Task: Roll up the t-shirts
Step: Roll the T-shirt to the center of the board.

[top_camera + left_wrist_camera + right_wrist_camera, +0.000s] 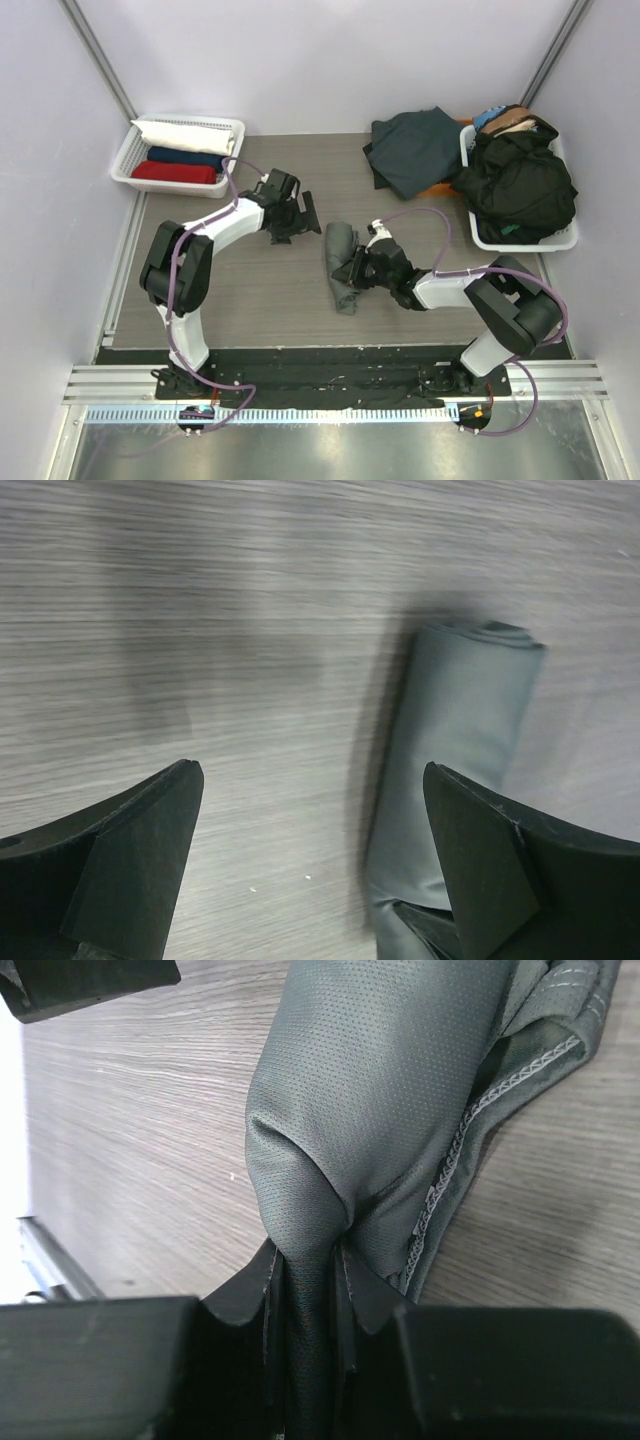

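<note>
From above, your grey shirt (pixel 340 262) lies in the middle of the table (pixel 250 300) as a rolled tube, running from near to far. Your right gripper (pixel 358 270) sits against its right side, touching the cloth. Your left gripper (pixel 292 222) hangs just left of the roll's far end, apart from it. The left basket (pixel 122 170) in the far corner holds a white roll (pixel 185 135), a navy roll (pixel 185 157) and a red roll (pixel 175 172). The right basket (pixel 520 243) is heaped with black cloth (pixel 515 185), and a teal shirt (pixel 415 150) lies on the table just beside it.

From the left wrist, your left gripper (pixel 312 775) stands wide, with only bare table (pixel 250 630) between its fingers (pixel 140 860). The grey shirt (pixel 460 710) lies by the right finger, its rolled end pointing away.

From the right wrist, your right gripper (pixel 305 1280) is pinched narrow on a fold of the grey shirt (pixel 400 1090). The cloth bunches where it is gripped, and a stitched hem shows along the right. The table (pixel 130 1160) lies beneath.
</note>
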Controlling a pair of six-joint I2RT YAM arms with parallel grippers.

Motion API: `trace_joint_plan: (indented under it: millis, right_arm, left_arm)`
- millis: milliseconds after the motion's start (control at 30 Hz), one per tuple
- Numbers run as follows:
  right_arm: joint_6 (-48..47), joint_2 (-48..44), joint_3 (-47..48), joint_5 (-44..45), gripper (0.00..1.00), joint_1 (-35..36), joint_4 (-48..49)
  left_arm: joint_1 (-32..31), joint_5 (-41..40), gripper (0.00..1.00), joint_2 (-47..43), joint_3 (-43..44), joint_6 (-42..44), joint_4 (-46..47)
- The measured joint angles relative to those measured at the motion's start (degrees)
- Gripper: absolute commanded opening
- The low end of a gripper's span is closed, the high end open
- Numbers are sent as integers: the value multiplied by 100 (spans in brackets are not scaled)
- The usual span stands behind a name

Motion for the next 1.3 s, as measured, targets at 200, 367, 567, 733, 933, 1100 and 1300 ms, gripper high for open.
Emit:
trace_joint_plan:
  millis: [200,367,567,733,933,1100,1300]
  right_arm:
    - [310,9,-160,-424,1,-155,323]
    - [260,33,-179,-723,1,-232,350]
    - [15,87,-238,-1080,1,-385,461]
    - [-184,258,-238,-1502,1,-538,619]
    - [-385,282,-236,-1762,1,-632,614]
    - [-505,282,-210,-1827,2,-658,557]
    - [-728,282,-22,-1867,1,-693,168]
  left_arm:
    - [-321,-4,96,-197,2,232,164]
    - [-538,2,95,-179,138,516,109]
    - [-614,190,93,20,479,750,39]
    - [-623,323,87,614,975,898,-284]
    - [-623,494,71,1174,1318,925,-667]
    - [-623,752,50,1460,1687,844,-750]
    - [-610,1165,0,1565,1578,363,-424]
